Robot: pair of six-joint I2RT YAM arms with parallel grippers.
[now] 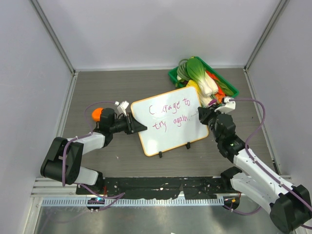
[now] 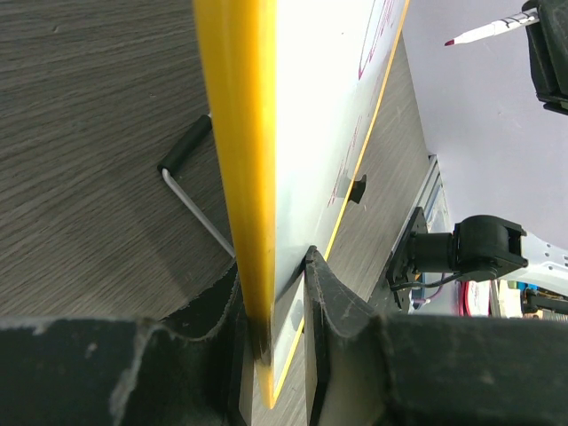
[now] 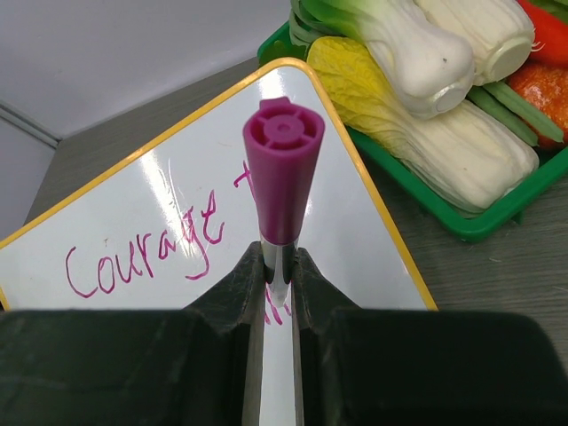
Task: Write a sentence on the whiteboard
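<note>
- The whiteboard [image 1: 168, 122] sits in the middle of the table [image 1: 122, 85], turned a little askew, with its two black clips [image 1: 188, 145] on the near edge.
- The sentence [image 1: 168, 116] runs across it in purple-pink, two lines: "Courage to" above, "try again." below.
- My left arm lies low and reaches in from the left, its wrist level with the board's left edge.
- My left pincer [image 2: 277, 297] is closed down narrow on that edge, one finger on each face, clamping the orange frame.
- My right arm comes up from the near right corner, its forearm angled toward the board's right side.
- My right pincer [image 3: 278, 266] is pinched tight around a marker [image 3: 282, 169], whose purple cap end points back at my wrist camera.
- In my left wrist view the marker's tip hangs in the air, off the board's face.
- Just beyond the board's far right corner stands a green tray [image 1: 234, 91] piled with vegetables [image 1: 202, 73].
</note>
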